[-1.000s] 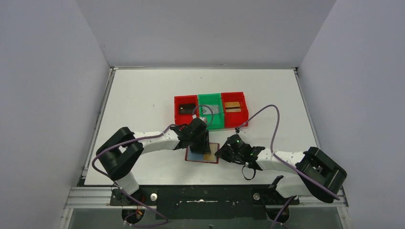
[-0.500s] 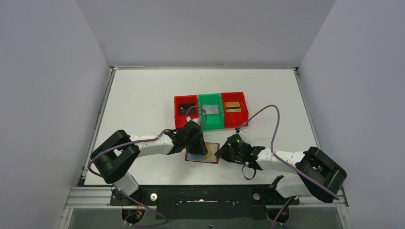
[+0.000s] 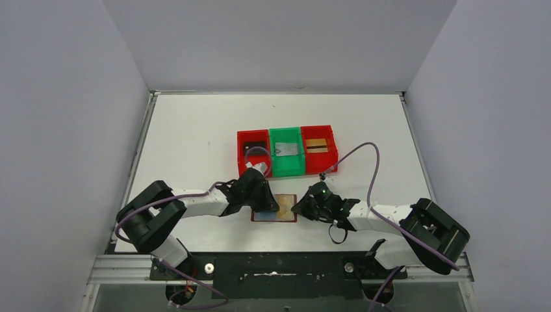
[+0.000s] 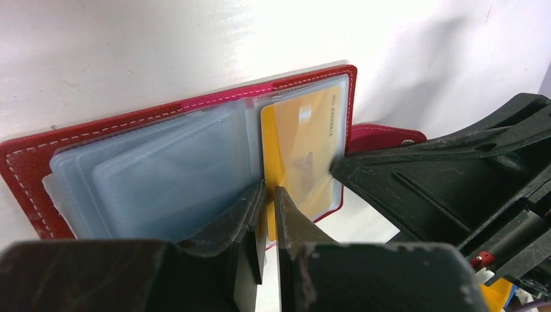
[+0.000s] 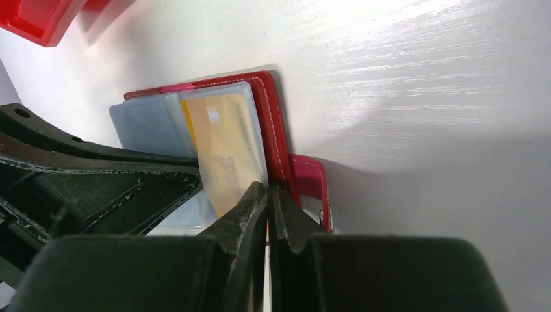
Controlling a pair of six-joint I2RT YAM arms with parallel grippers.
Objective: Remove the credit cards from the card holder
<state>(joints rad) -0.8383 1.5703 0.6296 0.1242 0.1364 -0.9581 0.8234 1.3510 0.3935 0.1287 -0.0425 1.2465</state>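
White counter (image 3: 195, 130): dark red leather card holder (image 4: 23, 166) — my left fingers (image 4: 234, 221) pinch gold plastic card (image 4: 305, 143), I'd draw flat; right fingers (image 5: 247, 208) clamp holder's edge.

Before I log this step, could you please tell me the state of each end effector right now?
Left end effector: closed on the gold credit card.
Right end effector: closed on the card holder's edge.
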